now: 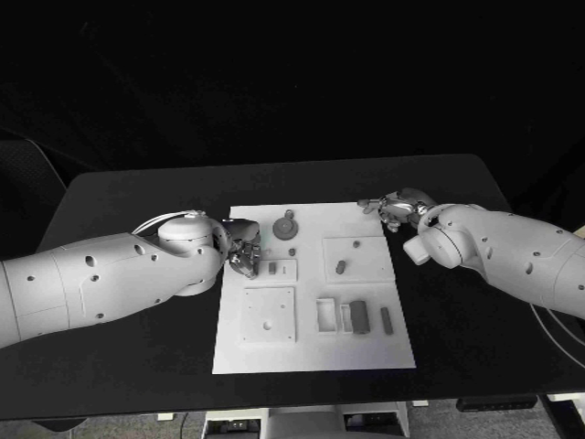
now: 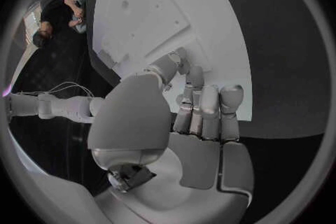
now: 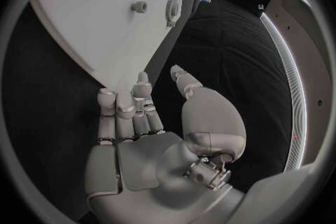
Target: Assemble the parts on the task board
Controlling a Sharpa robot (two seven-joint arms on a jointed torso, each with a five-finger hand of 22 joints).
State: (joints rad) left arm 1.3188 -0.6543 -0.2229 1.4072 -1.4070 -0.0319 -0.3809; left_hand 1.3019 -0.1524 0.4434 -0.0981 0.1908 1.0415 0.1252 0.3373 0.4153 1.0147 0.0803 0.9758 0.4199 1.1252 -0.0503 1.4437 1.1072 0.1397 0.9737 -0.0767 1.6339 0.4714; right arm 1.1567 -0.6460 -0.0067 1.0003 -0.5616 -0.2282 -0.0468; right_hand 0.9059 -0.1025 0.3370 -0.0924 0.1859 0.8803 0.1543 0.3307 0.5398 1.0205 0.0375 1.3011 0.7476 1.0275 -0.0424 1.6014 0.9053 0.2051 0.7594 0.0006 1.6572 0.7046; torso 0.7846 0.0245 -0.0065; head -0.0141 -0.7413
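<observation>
On the black table point(image 1: 134, 197) the white task board point(image 1: 313, 352) lies between our two hands, and grey parts are spread across it: a round toothed piece point(image 1: 286, 227) near the far edge, a small peg point(image 1: 340, 267) on a raised square plate, a dark block point(image 1: 358, 315) and a slim bar point(image 1: 387, 318) beside a white bracket lower down.

Our left hand point(image 1: 244, 252) sits at the board's left edge, and its wrist view shows the fingers point(image 2: 209, 109) lying together and fairly straight over the board's rim, with nothing between them — but the thumb tip is brought to the index finger, so we read it as mostly closed. Our right hand point(image 1: 396, 211) hovers at the far right corner; its fingers point(image 3: 129, 109) likewise hold nothing.

We judge the main risk to be a nudge: either hand rides so near the board's edge that a low sweep could shift the whole plate or knock a loose part out of place.

Much stays uncertain — the left forearm covers the hand's underside in the head view, so we cannot tell whether the fingertips touch the board, and which parts are loose or already seated we cannot make out.
</observation>
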